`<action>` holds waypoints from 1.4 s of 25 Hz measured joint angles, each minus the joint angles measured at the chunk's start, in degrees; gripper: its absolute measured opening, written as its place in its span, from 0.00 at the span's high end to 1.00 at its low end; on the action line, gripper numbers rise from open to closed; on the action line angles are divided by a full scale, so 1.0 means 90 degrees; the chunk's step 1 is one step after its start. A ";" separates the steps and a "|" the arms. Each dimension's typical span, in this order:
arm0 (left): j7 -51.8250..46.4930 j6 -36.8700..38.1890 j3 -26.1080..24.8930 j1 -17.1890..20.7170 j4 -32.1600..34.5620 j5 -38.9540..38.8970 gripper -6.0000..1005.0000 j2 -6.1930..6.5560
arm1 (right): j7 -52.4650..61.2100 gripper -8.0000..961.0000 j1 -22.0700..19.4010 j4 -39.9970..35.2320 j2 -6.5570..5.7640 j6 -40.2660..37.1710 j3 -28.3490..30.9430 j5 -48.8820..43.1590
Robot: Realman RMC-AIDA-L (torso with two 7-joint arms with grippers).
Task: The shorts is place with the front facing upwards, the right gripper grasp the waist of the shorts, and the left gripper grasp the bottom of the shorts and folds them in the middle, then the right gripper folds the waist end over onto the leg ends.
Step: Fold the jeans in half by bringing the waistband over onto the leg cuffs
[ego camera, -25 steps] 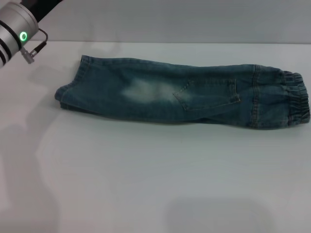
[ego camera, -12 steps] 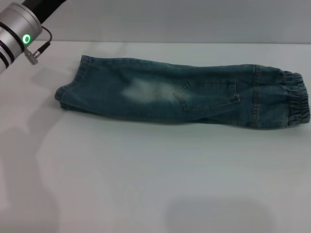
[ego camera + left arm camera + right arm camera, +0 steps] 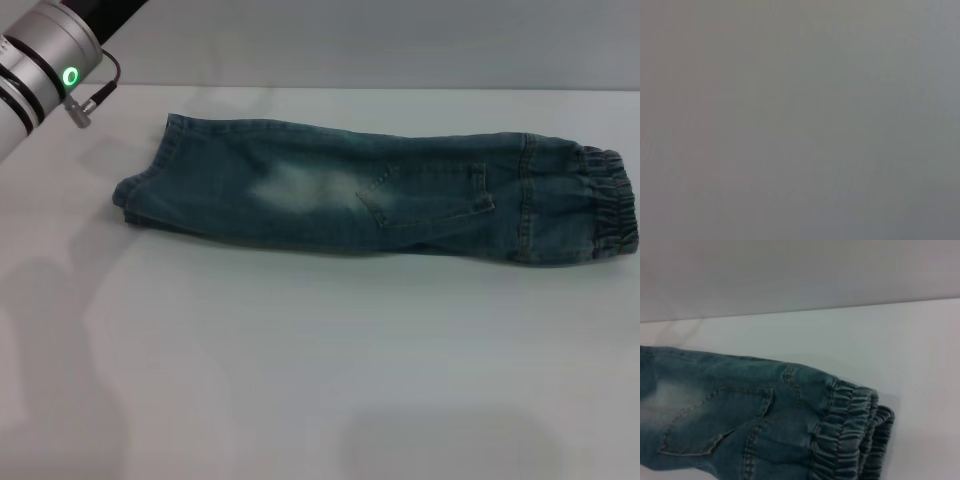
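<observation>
The blue-green denim shorts (image 3: 370, 190) lie flat across the far half of the white table (image 3: 320, 370), doubled lengthwise into one long strip. A pale faded patch and a stitched pocket face up. The ruffled elastic waist (image 3: 610, 205) is at the right end and the hemmed leg ends (image 3: 140, 185) are at the left end. Only my left arm's silver wrist with its green light (image 3: 45, 60) shows, at the top left, up and left of the leg ends; its jaw is out of frame. The right wrist view looks onto the waist (image 3: 850, 435) and pocket (image 3: 715, 415). My right gripper is out of view.
A grey wall runs behind the table's far edge (image 3: 400, 88). The left wrist view holds only a plain grey blur. Bare white tabletop spreads in front of the shorts.
The left arm's wrist has shifted a little to the right, toward the leg ends. The shorts have not moved.
</observation>
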 joint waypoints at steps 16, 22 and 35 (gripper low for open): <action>0.0106 0.0125 0.0000 -0.0021 -0.0262 -0.0026 0.18 -0.0014 | -0.0108 0.38 0.0248 0.0503 0.0339 0.0910 -0.0742 -0.0003; 0.0191 0.0187 0.0000 -0.0039 -0.0294 -0.0026 0.18 -0.0017 | -0.0176 0.38 0.0268 0.0687 0.0354 0.1103 -0.0748 -0.0003; 0.0323 0.0219 0.0000 -0.0059 -0.0427 -0.0088 0.18 -0.0022 | -0.0332 0.38 0.0346 0.1025 0.0527 0.1694 -0.0888 -0.0001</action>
